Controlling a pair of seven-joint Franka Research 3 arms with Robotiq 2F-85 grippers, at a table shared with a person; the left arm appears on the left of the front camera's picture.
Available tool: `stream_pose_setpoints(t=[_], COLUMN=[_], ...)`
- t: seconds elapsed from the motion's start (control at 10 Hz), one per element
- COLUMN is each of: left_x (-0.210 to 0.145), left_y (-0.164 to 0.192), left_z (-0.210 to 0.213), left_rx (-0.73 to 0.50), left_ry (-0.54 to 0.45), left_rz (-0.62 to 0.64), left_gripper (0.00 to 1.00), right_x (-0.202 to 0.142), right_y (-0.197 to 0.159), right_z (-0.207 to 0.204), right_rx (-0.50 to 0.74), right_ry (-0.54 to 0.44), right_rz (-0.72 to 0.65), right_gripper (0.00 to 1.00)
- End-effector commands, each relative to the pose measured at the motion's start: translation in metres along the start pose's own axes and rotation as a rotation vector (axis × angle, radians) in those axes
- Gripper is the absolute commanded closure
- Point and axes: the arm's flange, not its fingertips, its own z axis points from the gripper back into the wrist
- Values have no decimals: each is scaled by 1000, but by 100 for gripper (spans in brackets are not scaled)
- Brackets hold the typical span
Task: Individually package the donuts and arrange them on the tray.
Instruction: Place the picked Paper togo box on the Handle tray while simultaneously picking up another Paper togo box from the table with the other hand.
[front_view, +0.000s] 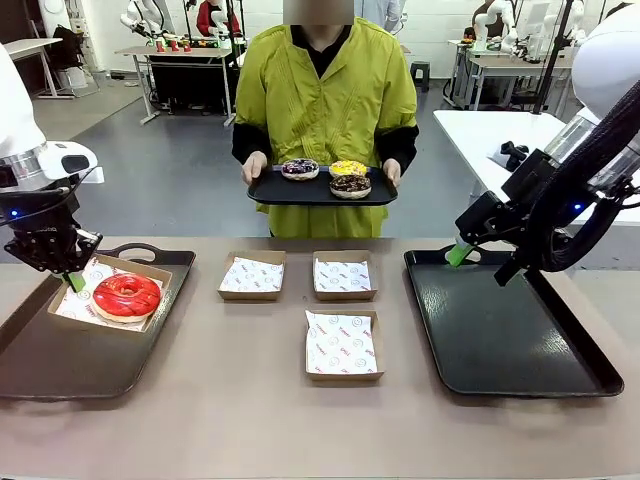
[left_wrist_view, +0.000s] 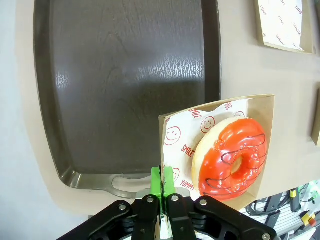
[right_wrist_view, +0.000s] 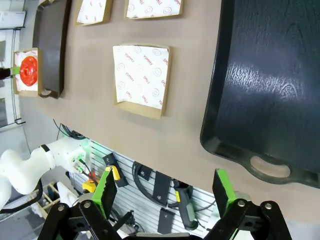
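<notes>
Left tool (front_view: 72, 280) pinching the paper box (front_view: 142, 266) under the red donut (front_view: 126, 295); right tool (front_view: 458, 254) gaping.
The left tool is clamping shut on the box's rim over the left tray (front_view: 60, 365), while the right tool is hanging spread and empty above the right tray (front_view: 520, 350). Across the desk (front_view: 250, 420), a person (front_view: 325, 110) is holding three more donuts (front_view: 349, 185) on a small tray (front_view: 270, 190).

Donut (front_view: 126, 295) lies in box (front_view: 148, 267), left of three other boxes (front_view: 343, 277).
</notes>
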Motion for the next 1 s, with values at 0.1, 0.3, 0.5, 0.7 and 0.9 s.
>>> stream_pose_setpoints(t=[0.1, 0.3, 0.5, 0.7, 0.9], left_x=[6, 6, 2, -2, -4], left_y=[6, 21, 36, 47, 51], left_z=[-5, -22, -35, -49, -60], left_rx=[15, 82, 116, 91, 66], left_ry=[1, 3, -6, -10, -8], left_rz=[-11, -37, -13, 7, 19], left_gripper=[99, 99, 99, 99, 99], right_x=[5, 27, 39, 44, 41], right_y=[13, 49, 78, 93, 93], right_z=[-9, -45, -86, -130, -165], right_rx=[-74, -193, -294, -408, -464], right_ry=[21, 35, 45, 57, 58], right_rz=[-30, -67, -60, -45, -32], right_gripper=[0, 0, 0, 0, 0])
